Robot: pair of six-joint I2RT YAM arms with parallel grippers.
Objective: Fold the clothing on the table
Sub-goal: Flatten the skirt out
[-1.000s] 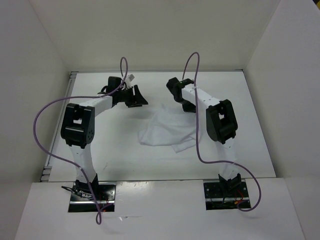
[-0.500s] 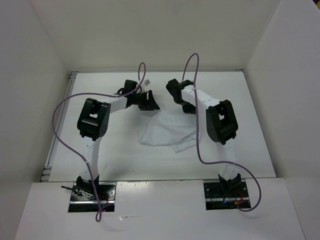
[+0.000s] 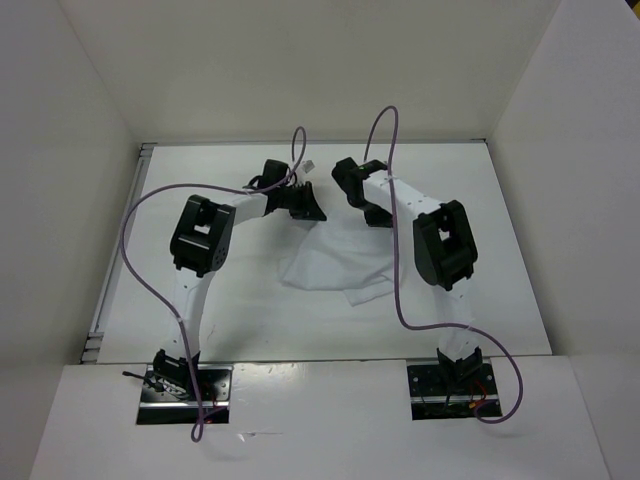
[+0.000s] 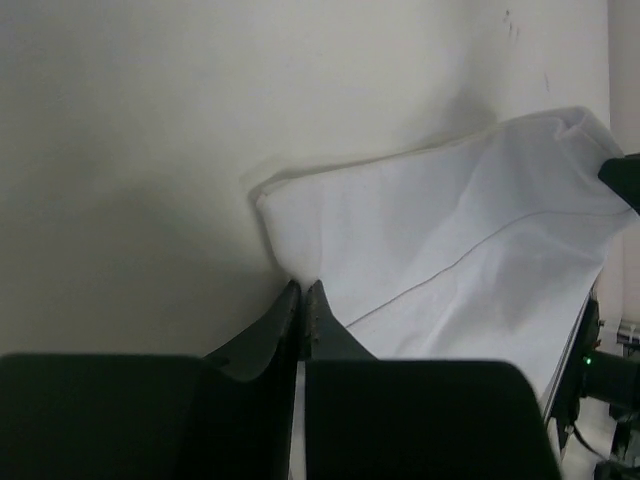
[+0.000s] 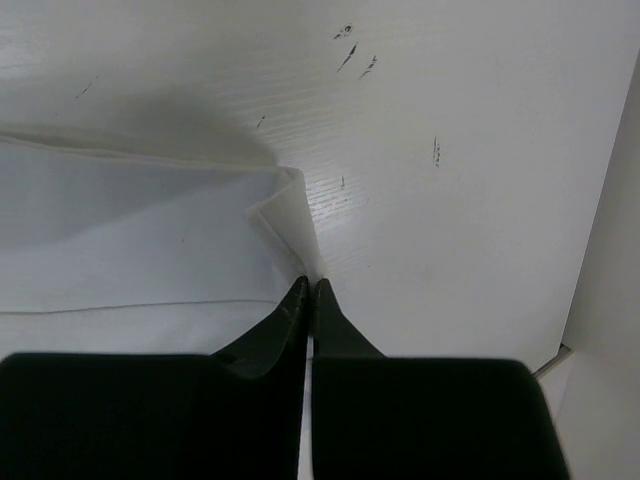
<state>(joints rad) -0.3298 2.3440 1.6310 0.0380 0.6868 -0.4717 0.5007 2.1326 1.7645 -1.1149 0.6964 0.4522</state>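
Clothing [image 3: 335, 262] central on table [image 3: 500, 280], off walls [image 3: 300, 70]

The left arm [image 3: 205, 235] and right arm [image 3: 440, 245] rise from the tabletop's [image 3: 250, 320] near edge, elbows high, forearms angled inward toward the far middle. The left pincer [image 4: 302, 290] is closed on the clothing's [image 4: 470, 250] edge, and the right pincer [image 5: 308, 283] is closed on a corner.

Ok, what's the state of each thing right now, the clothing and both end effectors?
clothing: wrinkled, not yet folded, lying on the table, pinched at two spots along its far side.
left end effector: shut on the clothing's edge, near a corner.
right end effector: shut on the clothing, by another corner.
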